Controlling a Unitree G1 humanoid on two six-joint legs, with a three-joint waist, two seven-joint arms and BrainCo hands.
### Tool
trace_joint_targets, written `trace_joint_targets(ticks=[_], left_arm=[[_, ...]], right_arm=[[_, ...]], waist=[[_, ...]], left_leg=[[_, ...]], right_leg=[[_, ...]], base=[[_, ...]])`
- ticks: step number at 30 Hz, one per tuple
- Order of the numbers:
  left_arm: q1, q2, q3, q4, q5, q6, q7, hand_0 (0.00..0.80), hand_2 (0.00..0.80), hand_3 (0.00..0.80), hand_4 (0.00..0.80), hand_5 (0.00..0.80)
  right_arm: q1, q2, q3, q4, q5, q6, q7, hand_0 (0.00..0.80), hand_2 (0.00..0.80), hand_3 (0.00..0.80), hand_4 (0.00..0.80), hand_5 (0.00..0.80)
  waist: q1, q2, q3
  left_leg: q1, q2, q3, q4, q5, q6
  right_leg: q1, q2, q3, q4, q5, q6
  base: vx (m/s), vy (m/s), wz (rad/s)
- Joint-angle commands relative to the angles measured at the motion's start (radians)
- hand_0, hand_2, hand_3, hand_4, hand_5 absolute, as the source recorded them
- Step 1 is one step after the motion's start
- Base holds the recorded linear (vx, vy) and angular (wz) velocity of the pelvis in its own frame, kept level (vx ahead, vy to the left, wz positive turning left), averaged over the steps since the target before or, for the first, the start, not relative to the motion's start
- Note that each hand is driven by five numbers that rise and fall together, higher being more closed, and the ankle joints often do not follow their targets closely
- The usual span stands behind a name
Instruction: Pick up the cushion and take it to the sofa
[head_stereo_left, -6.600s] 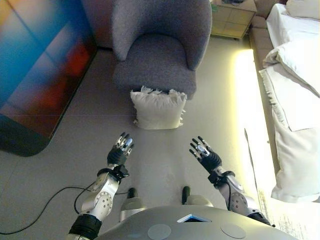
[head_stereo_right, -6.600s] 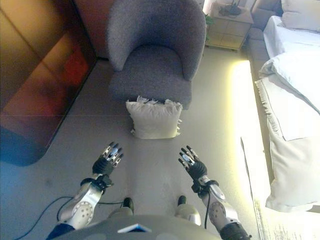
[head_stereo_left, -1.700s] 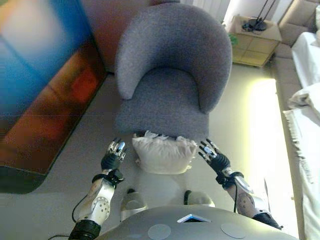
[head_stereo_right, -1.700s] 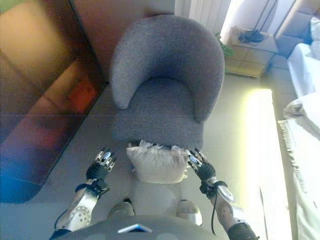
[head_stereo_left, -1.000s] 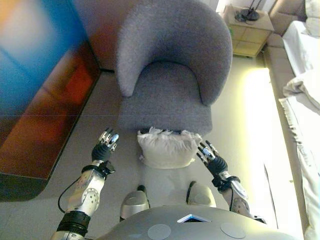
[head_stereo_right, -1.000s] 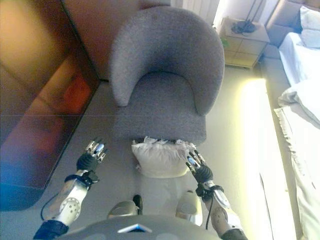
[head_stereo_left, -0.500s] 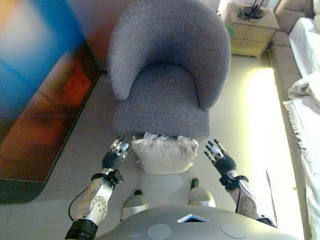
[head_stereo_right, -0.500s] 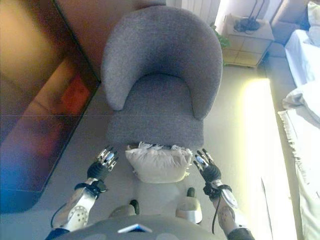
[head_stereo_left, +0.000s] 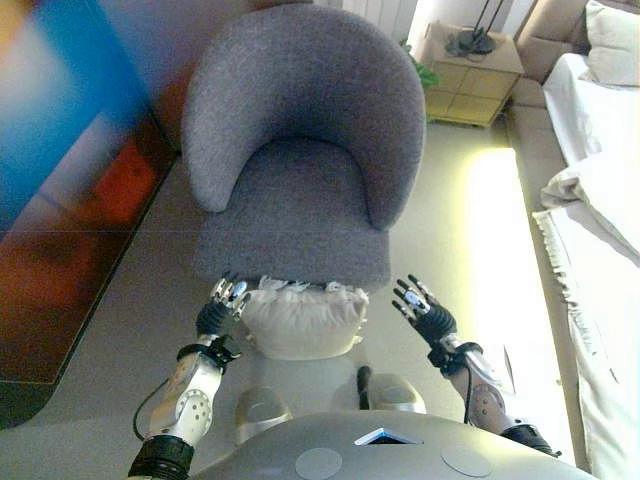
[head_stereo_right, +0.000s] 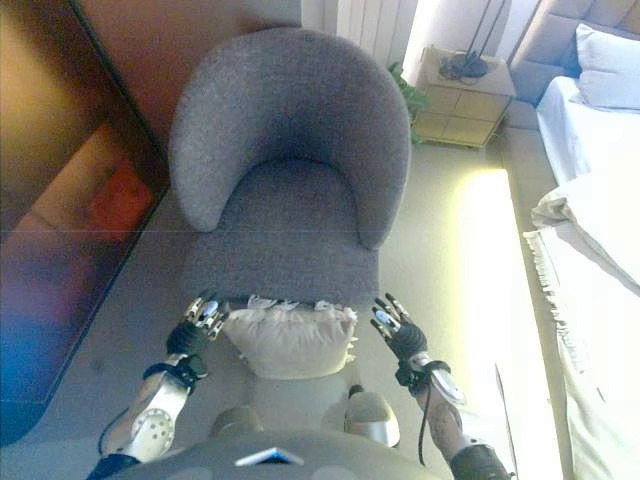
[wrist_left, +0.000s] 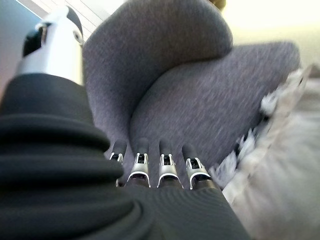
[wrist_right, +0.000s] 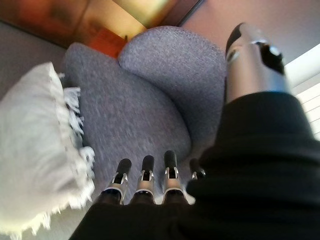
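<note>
Flanking the cushion (head_stereo_left: 300, 320) with both hands, fingers extended and empty.
Left hand (head_stereo_left: 222, 305) sits at its 9 o'clock, right hand (head_stereo_left: 420, 310) at 3 o'clock; grey armchair (head_stereo_left: 300, 150) stands at 12 o'clock, touching the cushion.

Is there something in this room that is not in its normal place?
Yes: the white fringed cushion stands on the floor, leaning against the front of the grey armchair rather than on a seat. Left hand and right hand flank it, both open.

Cream square cloth cushion (head_stereo_left: 302, 320): soft, matt, fringed edge. Grey tub armchair (head_stereo_left: 300, 160): coarse woven upholstery, matt. Pale floor (head_stereo_left: 480, 230): smooth, faintly glossy. White bedding (head_stereo_left: 600, 200): matt cloth.
</note>
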Motion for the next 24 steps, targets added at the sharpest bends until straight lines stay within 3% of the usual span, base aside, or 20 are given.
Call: trace_joint_targets(ticks=[1, 4, 6, 7, 9, 11, 14, 16, 17, 18, 21, 24], left_arm=[[-0.004, 0.005, 0.001, -0.088, -0.016, -0.015, 0.001, 0.0, 0.0, 0.0, 0.0, 0.0], [-0.006, 0.005, 0.005, -0.086, -0.01, -0.018, -0.002, 0.0, 0.0, 0.0, 0.0, 0.0], [-0.004, 0.002, 0.004, -0.085, -0.005, -0.024, -0.005, 0.0, 0.0, 0.0, 0.0, 0.0], [0.004, 0.0, 0.005, -0.083, 0.0, -0.036, -0.008, 0.0, 0.0, 0.0, 0.0, 0.0], [0.025, -0.005, 0.017, -0.084, 0.006, -0.05, -0.027, 0.0, 0.0, 0.0, 0.0, 0.0], [0.043, -0.007, 0.025, -0.081, 0.016, -0.059, -0.047, 0.0, 0.0, 0.0, 0.0, 0.0], [0.042, -0.006, 0.028, -0.075, 0.019, -0.052, -0.062, 0.0, 0.0, 0.0, 0.0, 0.0], [0.026, 0.0, 0.028, -0.076, 0.01, -0.041, -0.065, 0.0, 0.0, 0.0, 0.0, 0.0], [0.018, 0.002, 0.026, -0.079, 0.005, -0.039, -0.057, 0.0, 0.0, 0.0, 0.0, 0.0], [0.01, 0.009, 0.018, -0.087, -0.001, -0.037, -0.043, 0.0, 0.0, 0.0, 0.0, 0.0], [-0.029, 0.037, 0.0, -0.071, 0.009, -0.047, -0.038, 0.0, 0.0, 0.0, 0.0, 0.0], [-0.045, 0.067, -0.001, -0.086, 0.011, -0.044, -0.041, 0.0, 0.0, 0.0, 0.0, 0.0]], right_arm=[[0.021, -0.028, -0.028, -0.06, 0.01, -0.055, 0.03, 0.0, 0.0, 0.0, 0.0, 0.0], [0.05, -0.019, -0.043, -0.069, 0.007, -0.072, 0.032, 0.0, 0.0, 0.0, 0.0, 0.0], [0.054, -0.02, -0.042, -0.073, 0.011, -0.078, 0.032, 0.0, 0.0, 0.0, 0.0, 0.0], [0.057, -0.022, -0.043, -0.069, 0.021, -0.087, 0.036, 0.0, 0.0, 0.0, 0.0, 0.0], [0.055, -0.026, -0.049, -0.065, 0.026, -0.087, 0.048, 0.0, 0.0, 0.0, 0.0, 0.0], [0.05, -0.025, -0.053, -0.058, 0.026, -0.09, 0.058, 0.0, 0.0, 0.0, 0.0, 0.0], [0.052, -0.014, -0.053, -0.072, 0.027, -0.085, 0.053, 0.0, 0.0, 0.0, 0.0, 0.0], [0.051, -0.008, -0.049, -0.083, 0.029, -0.079, 0.037, 0.0, 0.0, 0.0, 0.0, 0.0], [0.049, -0.005, -0.045, -0.086, 0.025, -0.076, 0.033, 0.0, 0.0, 0.0, 0.0, 0.0], [0.047, 0.0, -0.036, -0.084, 0.024, -0.081, 0.022, 0.0, 0.0, 0.0, 0.0, 0.0], [0.031, 0.014, -0.03, -0.076, 0.058, -0.078, -0.008, 0.0, 0.0, 0.0, 0.0, 0.0], [0.024, 0.025, -0.018, -0.078, 0.056, -0.097, -0.017, 0.0, 0.0, 0.0, 0.0, 0.0]], waist=[[-0.009, 0.013, 0.002], [0.013, 0.047, 0.015], [0.025, 0.05, 0.022], [0.048, 0.057, 0.033], [0.07, 0.065, 0.04], [0.083, 0.077, 0.041], [0.085, 0.087, 0.039], [0.079, 0.08, 0.036], [0.079, 0.075, 0.03], [0.088, 0.078, 0.027], [0.086, 0.065, 0.02], [0.097, 0.046, 0.01]], left_leg=[[0.029, 0.052, 0.041, 0.102, 0.031, 0.005], [-0.01, 0.04, 0.022, -0.191, 0.114, -0.017], [-0.027, 0.03, 0.007, -0.255, 0.12, -0.021], [-0.057, 0.016, -0.025, -0.364, 0.137, -0.027], [-0.089, 0.013, -0.05, -0.419, 0.135, -0.028], [-0.111, 0.018, -0.048, -0.431, 0.141, -0.032], [-0.112, 0.012, 0.004, -0.409, 0.121, -0.026], [-0.114, -0.004, 0.031, -0.35, 0.062, -0.005], [-0.115, -0.017, 0.028, -0.334, 0.038, 0.006], [-0.121, -0.032, -0.004, -0.33, 0.041, 0.002], [-0.133, -0.06, 0.006, -0.255, -0.006, 0.03], [-0.143, -0.091, 0.008, -0.209, -0.05, 0.059]], right_leg=[[0.007, 0.011, -0.007, -0.079, 0.11, 0.007], [0.062, 0.04, -0.012, -0.106, 0.064, 0.021], [0.083, 0.042, -0.01, -0.115, 0.053, 0.025], [0.121, 0.053, 0.003, -0.132, 0.035, 0.025], [0.154, 0.062, 0.012, -0.133, 0.009, 0.021], [0.181, 0.07, 0.003, -0.123, -0.027, 0.017], [0.212, 0.07, -0.005, -0.1, -0.071, 0.016], [0.22, 0.053, -0.005, -0.076, -0.083, 0.022], [0.218, 0.042, -0.001, -0.066, -0.082, 0.029], [0.222, 0.034, -0.003, -0.047, -0.094, 0.038], [0.23, 0.001, -0.004, -0.015, -0.098, 0.064], [0.212, -0.049, -0.024, 0.022, -0.05, 0.104]], base=[[0.155, 0.073, 0.11], [0.184, 0.113, 0.31], [0.19, 0.065, 0.55], [0.254, 0.048, 0.45], [0.313, 0.053, 0.42], [0.262, 0.058, 0.15], [0.247, 0.094, -0.54], [0.254, 0.143, -0.6], [0.301, 0.196, -0.28], [0.319, 0.2, -0.26], [0.299, 0.158, -0.14], [0.238, 0.123, -0.12]])
